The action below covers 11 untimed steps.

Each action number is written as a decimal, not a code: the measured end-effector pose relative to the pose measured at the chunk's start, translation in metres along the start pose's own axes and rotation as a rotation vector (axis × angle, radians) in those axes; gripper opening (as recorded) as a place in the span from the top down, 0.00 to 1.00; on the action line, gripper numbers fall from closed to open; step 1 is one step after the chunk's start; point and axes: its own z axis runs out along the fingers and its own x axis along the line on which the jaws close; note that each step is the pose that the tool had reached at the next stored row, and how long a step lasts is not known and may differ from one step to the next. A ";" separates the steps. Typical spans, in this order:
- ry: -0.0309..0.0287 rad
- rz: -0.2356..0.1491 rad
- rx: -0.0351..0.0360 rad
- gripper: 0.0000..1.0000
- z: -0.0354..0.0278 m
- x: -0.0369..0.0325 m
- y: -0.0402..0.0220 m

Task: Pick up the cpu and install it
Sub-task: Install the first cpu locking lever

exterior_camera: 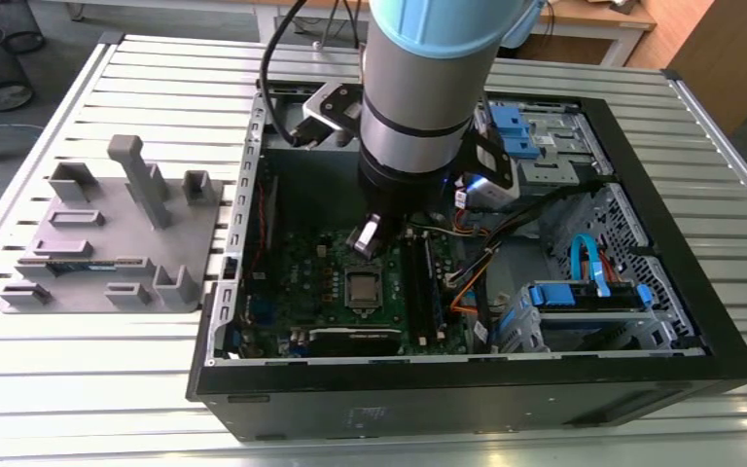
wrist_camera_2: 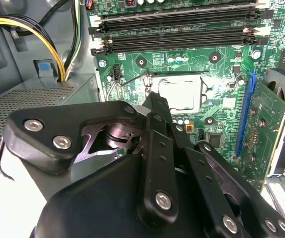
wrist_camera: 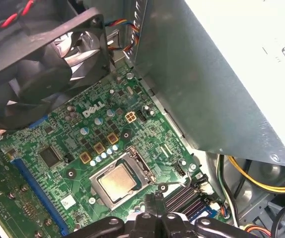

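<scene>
A robotics lab: slatted metal bench (exterior_camera: 114,389), opened computer case (exterior_camera: 685,292).

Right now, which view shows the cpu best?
The first wrist view: the cpu sits in the socket, whole top visible. In the second wrist view the gripper partly hides it; in the exterior view it is small.

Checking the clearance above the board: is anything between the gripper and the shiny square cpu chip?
Nothing visible. The shiny square silver cpu chip lies in the open socket on the green motherboard, and the black gripper hangs just above it, with no cable or part between.
</scene>
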 end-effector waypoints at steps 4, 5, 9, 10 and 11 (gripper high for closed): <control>-0.0012 0.000 -0.0009 0.89 0.0002 -0.0012 0.0008; -0.0014 0.000 -0.0010 0.89 0.0002 -0.0017 0.0012; -0.0022 0.000 -0.0016 0.89 0.0008 -0.0045 0.0026; -0.0024 0.000 -0.0018 0.89 0.0009 -0.0051 0.0027; -0.0029 0.000 -0.0021 0.89 0.0010 -0.0058 0.0029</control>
